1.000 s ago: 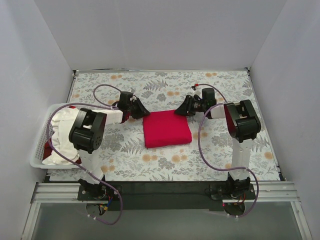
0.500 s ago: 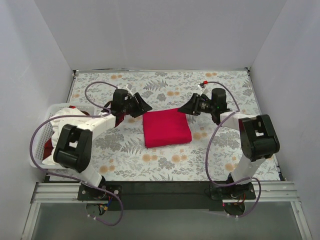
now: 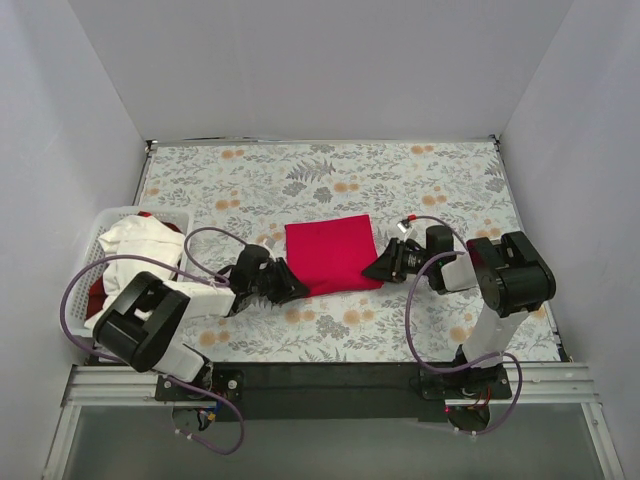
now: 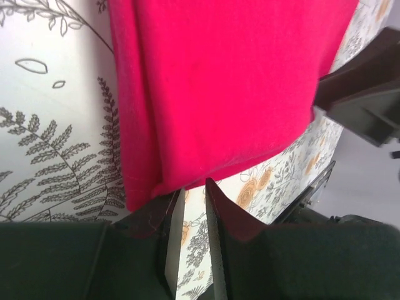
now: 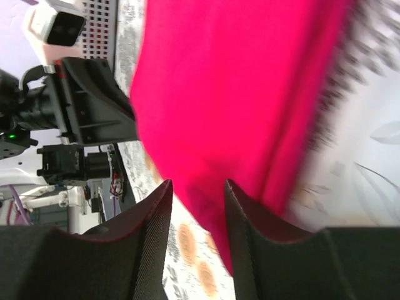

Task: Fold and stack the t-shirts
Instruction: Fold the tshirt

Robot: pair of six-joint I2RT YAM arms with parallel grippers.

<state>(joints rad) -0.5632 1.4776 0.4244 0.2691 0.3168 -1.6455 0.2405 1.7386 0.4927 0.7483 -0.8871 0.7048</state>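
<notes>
A bright red t-shirt (image 3: pixel 330 255) lies folded into a rectangle on the floral cloth (image 3: pixel 420 180). My left gripper (image 3: pixel 295 290) sits low at the shirt's near-left corner. In the left wrist view the left gripper (image 4: pixel 194 187) has a narrow gap showing only floral cloth, its tips at the red shirt's (image 4: pixel 219 87) edge. My right gripper (image 3: pixel 372 270) is at the near-right corner. In the right wrist view the right gripper (image 5: pixel 197 184) is open, and the corner of the red shirt (image 5: pixel 231 94) reaches into the gap. A white t-shirt (image 3: pixel 140 240) and more red cloth (image 3: pixel 95 298) lie in the basket.
The white slatted basket (image 3: pixel 75 300) stands at the left edge of the table, beside the left arm. White walls close in the back and both sides. Purple cables loop from both arms over the near part of the cloth.
Both arms have drawn back from the shirt's far corners to its near corners. The folded red shirt has stayed in place.
</notes>
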